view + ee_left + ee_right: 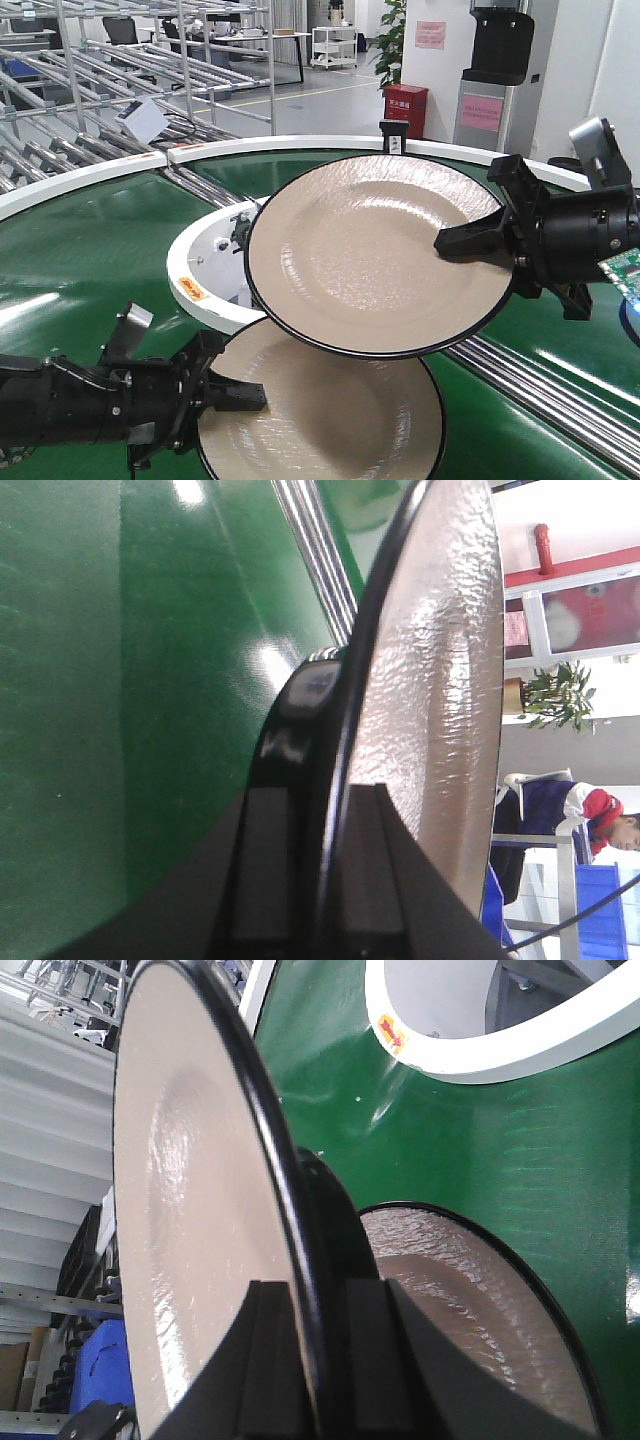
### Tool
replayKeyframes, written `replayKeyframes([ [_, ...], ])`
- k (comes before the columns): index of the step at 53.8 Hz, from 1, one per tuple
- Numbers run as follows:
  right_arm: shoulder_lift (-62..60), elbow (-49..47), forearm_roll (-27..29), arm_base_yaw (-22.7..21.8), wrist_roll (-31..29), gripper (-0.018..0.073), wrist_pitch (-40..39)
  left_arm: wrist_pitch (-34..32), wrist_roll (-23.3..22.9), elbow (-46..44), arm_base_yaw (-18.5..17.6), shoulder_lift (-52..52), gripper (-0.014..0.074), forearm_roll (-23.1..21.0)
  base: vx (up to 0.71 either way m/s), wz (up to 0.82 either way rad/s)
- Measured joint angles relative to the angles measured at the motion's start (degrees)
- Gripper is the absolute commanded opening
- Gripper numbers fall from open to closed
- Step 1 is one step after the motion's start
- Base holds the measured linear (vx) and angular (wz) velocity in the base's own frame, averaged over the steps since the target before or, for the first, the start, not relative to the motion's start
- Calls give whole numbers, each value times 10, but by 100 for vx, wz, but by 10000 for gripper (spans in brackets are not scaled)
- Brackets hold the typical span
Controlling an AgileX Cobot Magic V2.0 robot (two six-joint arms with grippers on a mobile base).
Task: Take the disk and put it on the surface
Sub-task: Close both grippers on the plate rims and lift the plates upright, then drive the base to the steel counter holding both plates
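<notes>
In the front-facing view the right end effector [452, 243] is clenched on the rim of the upper disk [370, 255], which hangs tilted in the air above the green conveyor belt [90, 240]. The left end effector [238, 397] grasps the rim of the lower disk [330, 425], which sits low and partly under the upper one; whether it touches the belt I cannot tell. The step looks like the carry to the table, which shows in no view. To do it well, I judge, each arm should hold its pinch firm, level its disk before lowering, and leave room so the two rims do not knock. The left wrist view shows the lower disk [430, 680] edge-on, its rim seated deep in the left end effector [322, 825], with the belt [120, 700] beside it. The right wrist view shows the upper disk [190, 1240] clamped the same way by the right end effector [315, 1325], the lower disk [470, 1300] beyond it. Both disks are round, shallow and beige, with a rippled glossy face, a dished centre and a thin black rim; they are probably slick under the jaws.
</notes>
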Motion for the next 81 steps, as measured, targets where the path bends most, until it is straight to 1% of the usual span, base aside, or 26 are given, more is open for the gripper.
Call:
replayKeyframes([
  [24,0,0,-1,0,0,-8,0,-5,0,0,0,0,0,0,-2,-1],
  [43,0,0,-2,0,0,-8,-2,-14,0,0,0,0,1,-3,-17,-13],
  [68,0,0,-1,0,0,-8,-2,-11,0,0,0,0,1,-4,-24,-20],
  [81,0,0,-2,0,0,-8,-2,-11,0,0,0,0,1,-4,-22,-45],
])
